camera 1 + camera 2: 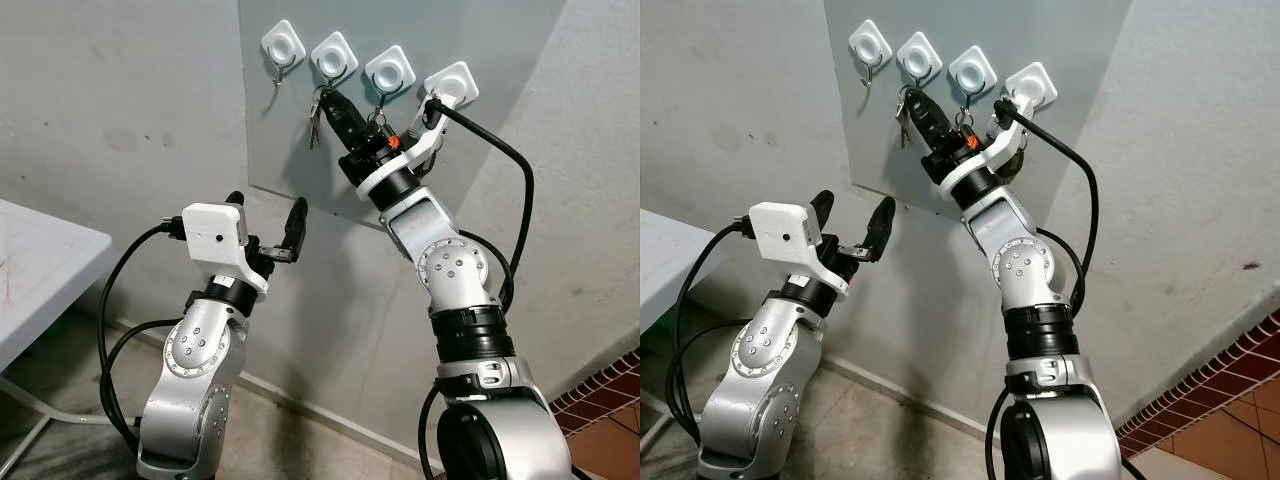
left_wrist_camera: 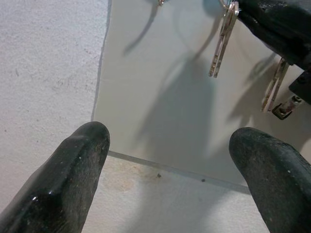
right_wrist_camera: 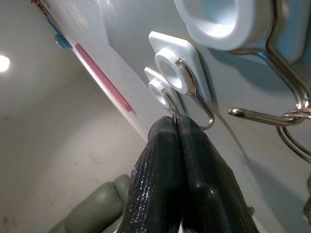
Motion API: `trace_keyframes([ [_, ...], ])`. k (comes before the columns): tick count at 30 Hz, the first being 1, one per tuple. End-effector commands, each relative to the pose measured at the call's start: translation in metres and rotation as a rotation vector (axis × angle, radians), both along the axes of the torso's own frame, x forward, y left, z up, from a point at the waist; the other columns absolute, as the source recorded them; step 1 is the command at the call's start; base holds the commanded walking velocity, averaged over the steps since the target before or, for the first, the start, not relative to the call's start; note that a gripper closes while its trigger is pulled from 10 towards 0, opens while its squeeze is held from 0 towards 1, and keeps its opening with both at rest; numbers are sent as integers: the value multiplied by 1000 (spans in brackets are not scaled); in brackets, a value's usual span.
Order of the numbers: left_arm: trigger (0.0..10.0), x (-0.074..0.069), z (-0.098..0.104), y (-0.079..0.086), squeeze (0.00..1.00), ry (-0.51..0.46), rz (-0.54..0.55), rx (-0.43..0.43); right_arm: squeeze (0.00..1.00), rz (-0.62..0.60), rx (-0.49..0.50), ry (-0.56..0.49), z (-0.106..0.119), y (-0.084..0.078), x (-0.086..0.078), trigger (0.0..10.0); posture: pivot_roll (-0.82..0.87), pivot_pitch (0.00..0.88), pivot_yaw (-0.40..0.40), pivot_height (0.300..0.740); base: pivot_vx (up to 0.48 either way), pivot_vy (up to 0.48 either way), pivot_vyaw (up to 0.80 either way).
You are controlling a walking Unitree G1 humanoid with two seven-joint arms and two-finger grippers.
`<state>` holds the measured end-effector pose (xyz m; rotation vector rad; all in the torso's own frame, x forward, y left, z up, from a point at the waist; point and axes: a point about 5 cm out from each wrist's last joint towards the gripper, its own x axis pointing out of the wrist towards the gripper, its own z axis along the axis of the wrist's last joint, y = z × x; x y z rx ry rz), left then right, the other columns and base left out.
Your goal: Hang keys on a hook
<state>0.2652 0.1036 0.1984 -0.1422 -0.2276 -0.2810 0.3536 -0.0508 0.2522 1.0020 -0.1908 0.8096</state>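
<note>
Four white hooks sit in a row on a grey wall panel [image 1: 480, 40]. My right gripper [image 1: 326, 96] is raised to the second hook [image 1: 334, 55] from the left, fingers pressed shut. A small bunch of silver keys [image 1: 315, 122] dangles at its fingertips, right under that hook. In the right wrist view the shut fingertips [image 3: 167, 127] lie beside the hook's wire curl [image 3: 208, 121]. Another key ring [image 1: 378, 118] hangs on the third hook [image 1: 391, 69]. My left gripper [image 1: 267, 208] is open and holds nothing, lower down in front of the panel's bottom edge.
A white table [image 1: 40, 260] stands at the left. The first hook [image 1: 283, 43] is bare. A black cable [image 1: 505, 150] loops off my right wrist past the fourth hook. Red tiles [image 1: 600, 400] show at the lower right.
</note>
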Motion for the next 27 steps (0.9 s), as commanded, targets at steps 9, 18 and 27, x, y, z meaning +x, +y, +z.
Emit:
trace_keyframes([
  [9,10000,-2,2,-4,0,-5,-7,-2,0,42,141,171,-31,22,-20,10000,92,29,-91,740,0,0,0],
  [18,10000,-2,2,-3,0,-1,-4,-6,0,47,144,189,-30,22,-25,10000,90,37,-92,740,0,0,0],
  [27,10000,-3,1,-3,0,2,-2,-9,0,63,136,160,-19,27,-29,10000,89,44,-94,740,0,0,0],
])
